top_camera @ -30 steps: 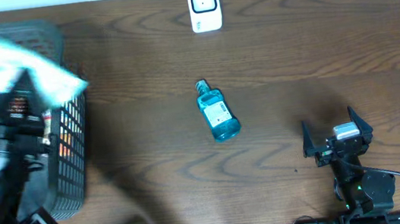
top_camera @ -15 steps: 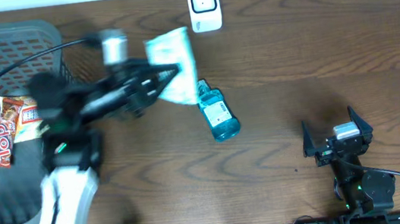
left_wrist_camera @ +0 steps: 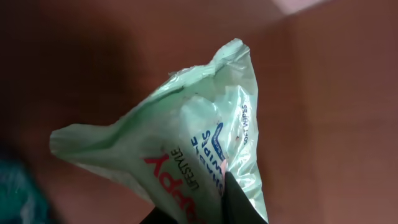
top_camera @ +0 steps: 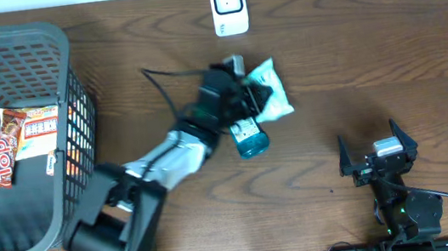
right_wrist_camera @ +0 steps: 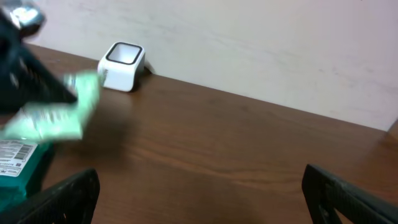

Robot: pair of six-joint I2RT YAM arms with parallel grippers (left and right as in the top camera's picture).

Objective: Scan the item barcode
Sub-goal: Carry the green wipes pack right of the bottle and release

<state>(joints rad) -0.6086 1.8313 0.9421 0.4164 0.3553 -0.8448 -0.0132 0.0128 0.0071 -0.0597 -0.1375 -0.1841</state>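
A pale green pack of soft wipes (top_camera: 273, 94) hangs above the table's middle, and my left gripper (top_camera: 248, 97) is shut on its lower end. In the left wrist view the pack (left_wrist_camera: 186, 137) takes up the middle of the frame, with a dark fingertip (left_wrist_camera: 239, 202) pressed against it. No barcode shows on it. The white scanner (top_camera: 228, 7) stands at the far edge, beyond the pack, and also appears in the right wrist view (right_wrist_camera: 122, 65). My right gripper (top_camera: 376, 154) rests open at the lower right with nothing between its fingers.
A blue bottle (top_camera: 246, 130) lies on the wood just below the held pack. A dark wire basket (top_camera: 70, 93) at the left holds a red snack packet (top_camera: 24, 137). The left arm stretches from the front left across to the middle.
My left arm has swung from over the basket rightwards to the table's middle, carrying the green pack past the bottle. The right arm has not moved.
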